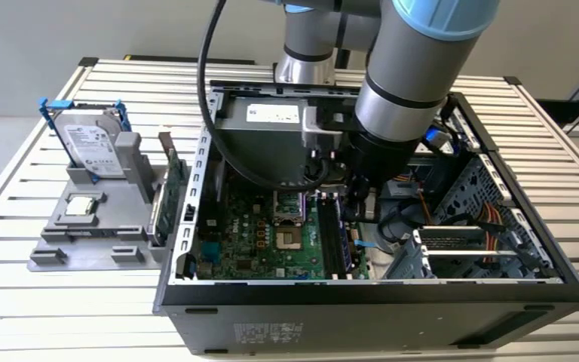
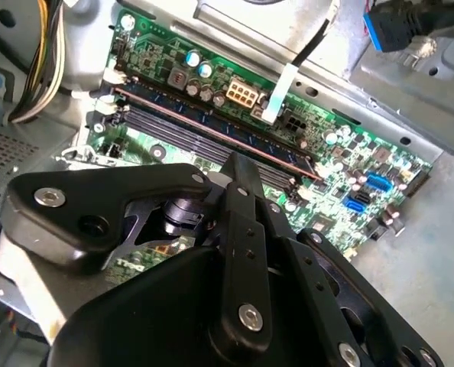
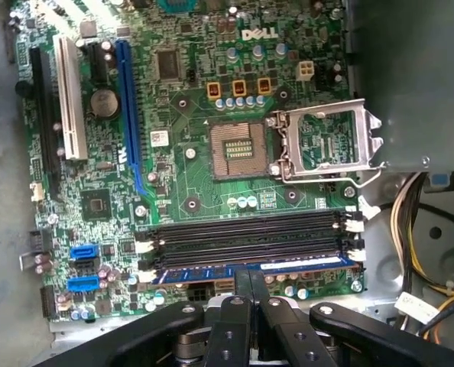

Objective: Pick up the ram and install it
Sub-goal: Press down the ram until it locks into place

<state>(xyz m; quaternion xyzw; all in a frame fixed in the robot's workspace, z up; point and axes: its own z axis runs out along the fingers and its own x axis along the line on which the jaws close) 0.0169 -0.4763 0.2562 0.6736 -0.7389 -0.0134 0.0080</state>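
Note:
The ram (image 3: 196,274), a slim bluish stick, stands in the outermost of the black memory slots (image 3: 250,237) on the green motherboard (image 3: 189,115). In the second wrist view the ram (image 2: 204,122) runs beside the empty slots. My gripper (image 3: 250,277) is shut, its two black fingers pressed together right at the middle of the ram's top edge. I cannot tell whether they touch it. In the exterior view the gripper (image 1: 355,215) reaches down inside the open computer case (image 1: 370,294), over the slots.
Outside the case, on the exterior view's left, a grey holder (image 1: 99,226) carries a silver hard drive in a blue frame (image 1: 93,147) and a green card (image 1: 172,192). The open processor socket (image 3: 238,149), power supply (image 1: 269,121), loose cables (image 3: 418,214) and drive cage (image 1: 470,234) crowd the gripper.

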